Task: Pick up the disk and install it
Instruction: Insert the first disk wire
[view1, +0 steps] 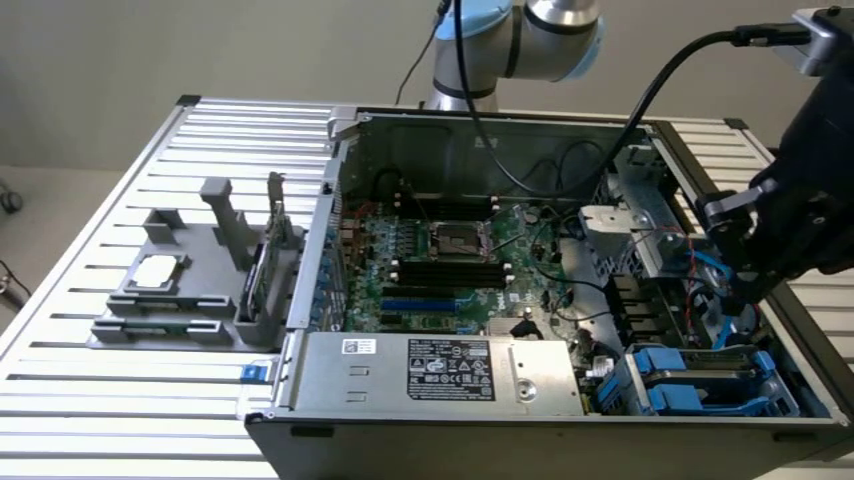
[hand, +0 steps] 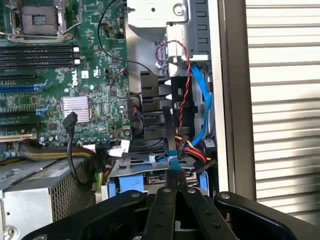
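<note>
The arm (view1: 807, 190) is reaching in from the exterior view's right and hanging over the near right corner of the open computer case (view1: 334, 300), which is lying on its side on the slatted metal surface (view1: 120, 400). Its jaws are pointing down toward the drive bay and are pressed together. In the wrist view a thin dark strip with a blue patch (hand: 171, 150) is standing right at their tips; I cannot tell whether they are pinching it.

The disk (view1: 674, 380) is sitting in the bay at that same corner, lying flat in its bright blue frame. It is just below the jaws and beside the grey power supply box (view1: 441, 370). A blue cable (hand: 202, 105) and a twisted red-and-black wire (hand: 186, 85) are running down along the case wall next to the bay. A green circuit board (view1: 441, 260) is covering the floor of the case.

At the exterior view's left a grey holder (view1: 187, 300) is resting on the surface, well apart from the arm. It is carrying a small silver square chip (view1: 158, 270) and a thin upright card (view1: 276, 235).
</note>
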